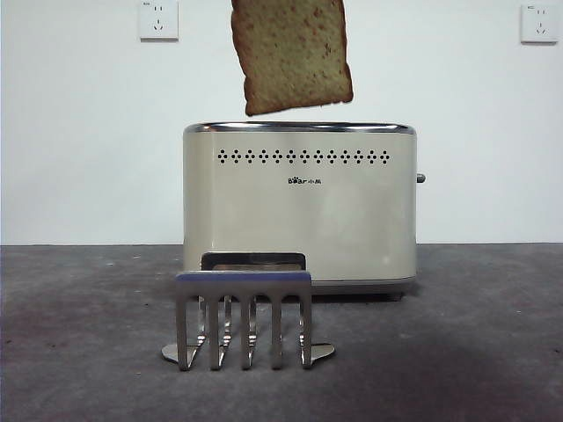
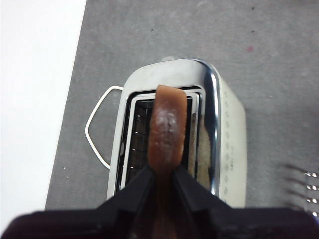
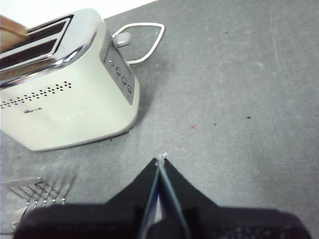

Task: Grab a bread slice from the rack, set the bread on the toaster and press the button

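Tan, flecked slice of bread [image 1: 293,54] hanging tilted just above the toaster [image 1: 299,207], clear of the chrome rim, over the slots (seen edge-on from the left wrist). Pinched at the crust by the left hand [image 2: 163,175]. Probably light, soft, crumbly: best held by the crust, gently. Rack [image 1: 244,318] bare on the counter [image 1: 493,352], nearer. Button [image 1: 420,178] untouched at right. Right hand [image 3: 160,164] clenched, waiting.

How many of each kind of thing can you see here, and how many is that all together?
Slice of bread: 1
Toaster: 1
Rack: 1
Wall sockets: 2
Grippers, left gripper and right gripper: 2
Total: 7
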{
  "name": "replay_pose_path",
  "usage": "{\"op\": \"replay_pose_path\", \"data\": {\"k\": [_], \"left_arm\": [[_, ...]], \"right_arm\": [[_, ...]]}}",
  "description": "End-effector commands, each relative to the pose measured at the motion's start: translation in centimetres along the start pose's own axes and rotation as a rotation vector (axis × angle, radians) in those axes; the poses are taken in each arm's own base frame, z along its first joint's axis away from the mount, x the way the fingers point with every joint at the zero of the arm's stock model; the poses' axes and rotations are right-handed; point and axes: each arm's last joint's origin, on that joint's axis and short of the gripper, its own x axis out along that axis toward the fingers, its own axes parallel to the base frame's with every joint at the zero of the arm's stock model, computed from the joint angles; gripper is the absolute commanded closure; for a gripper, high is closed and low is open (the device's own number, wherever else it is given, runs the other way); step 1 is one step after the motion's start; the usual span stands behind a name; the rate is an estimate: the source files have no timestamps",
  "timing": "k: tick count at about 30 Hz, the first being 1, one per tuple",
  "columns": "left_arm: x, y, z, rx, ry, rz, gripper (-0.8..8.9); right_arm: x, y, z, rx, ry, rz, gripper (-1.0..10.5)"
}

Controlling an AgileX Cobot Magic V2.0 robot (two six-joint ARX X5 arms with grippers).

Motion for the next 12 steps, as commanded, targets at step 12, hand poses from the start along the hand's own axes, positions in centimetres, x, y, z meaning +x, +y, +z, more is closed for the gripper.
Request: {"op": "replay_pose_path", "data": {"k": [12], "left_arm": [[3.8,-0.1,-0.5,-0.006,0.049,-0.081,8.25]], "right_arm": [[-0.1,0.1,0.1,0.001,-0.006,0.007,9.5]]}}
